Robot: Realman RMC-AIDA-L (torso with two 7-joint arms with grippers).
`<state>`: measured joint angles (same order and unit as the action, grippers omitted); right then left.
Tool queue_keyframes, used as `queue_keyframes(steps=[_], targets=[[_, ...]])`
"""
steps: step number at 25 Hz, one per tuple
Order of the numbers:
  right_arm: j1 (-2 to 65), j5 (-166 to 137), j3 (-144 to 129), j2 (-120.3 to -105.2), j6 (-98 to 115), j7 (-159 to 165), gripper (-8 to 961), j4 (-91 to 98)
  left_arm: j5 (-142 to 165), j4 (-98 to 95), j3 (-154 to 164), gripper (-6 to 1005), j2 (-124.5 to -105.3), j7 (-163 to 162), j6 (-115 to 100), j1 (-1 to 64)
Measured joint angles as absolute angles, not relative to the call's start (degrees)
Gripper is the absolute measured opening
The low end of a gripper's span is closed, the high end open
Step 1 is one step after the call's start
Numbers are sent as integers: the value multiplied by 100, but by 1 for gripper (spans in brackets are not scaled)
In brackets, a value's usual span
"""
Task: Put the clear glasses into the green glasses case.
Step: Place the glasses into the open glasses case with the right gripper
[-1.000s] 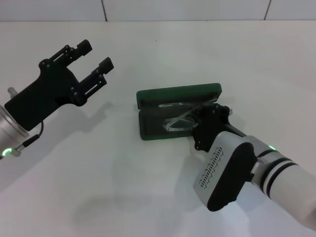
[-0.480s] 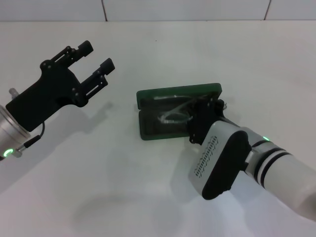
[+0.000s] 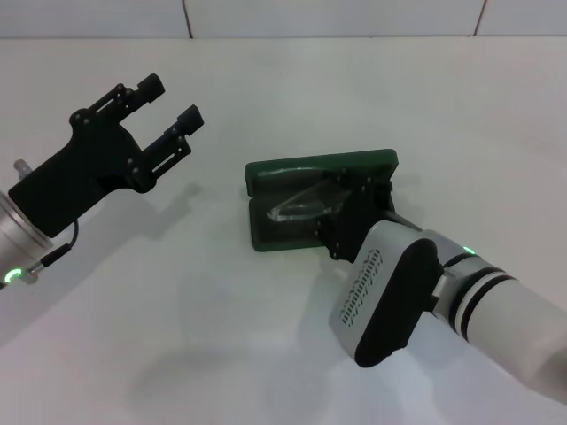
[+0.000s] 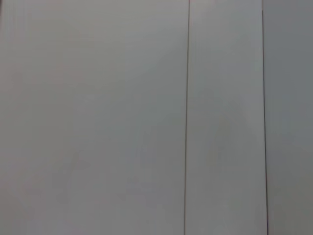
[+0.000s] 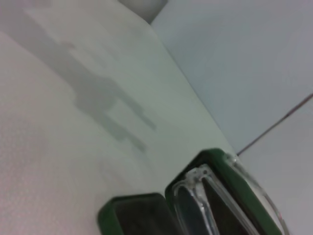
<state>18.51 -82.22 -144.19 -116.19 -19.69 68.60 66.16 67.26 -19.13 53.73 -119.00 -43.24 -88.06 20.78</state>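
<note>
Your right pincer [image 3: 353, 202] is down at the right end of the case [image 3: 310, 166], which lies open on the white worktop [image 3: 266, 336] with its lid tipped back away from the robot. You can see the glasses [image 3: 301, 205] as a pale, clear shape lying slantwise over the dark lining of the lower half, one end low near the front wall, the other rising toward the pincer. The pincer's body hides its fingertips, so you cannot tell whether it is pinching the glasses or spread around them.

From the right wrist view you look along the case [image 5: 146, 215] from close up: the green rim and dark interior fill the lower part, and the glasses [image 5: 205, 196] show as a clear frame edge running across the case opening and over its far rim. Whether they rest on the lining or are held just above it, you cannot tell.

Your left pincer [image 3: 168, 111] hangs above the worktop well to the left of the case, its two black fingers [image 3: 146, 88] spread apart with nothing between them. It casts a shadow on the worktop beside it. The left wrist view gives you only a plain pale wall [image 4: 98, 117] with two thin vertical seams.
</note>
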Motion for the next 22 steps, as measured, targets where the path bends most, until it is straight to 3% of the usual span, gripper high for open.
queue_keyframes(steps=[7, 22], targets=[[1734, -7488, -14397, -11597, -1970, 5935, 473, 6890, 6723, -1945, 5372, 664, -11895, -4324, -8806, 2057], [1776, -4936, -14236, -11578, -2322, 3117, 528, 7520, 6723, -1957, 5378, 663, -11897, -4336, -8806, 2101]])
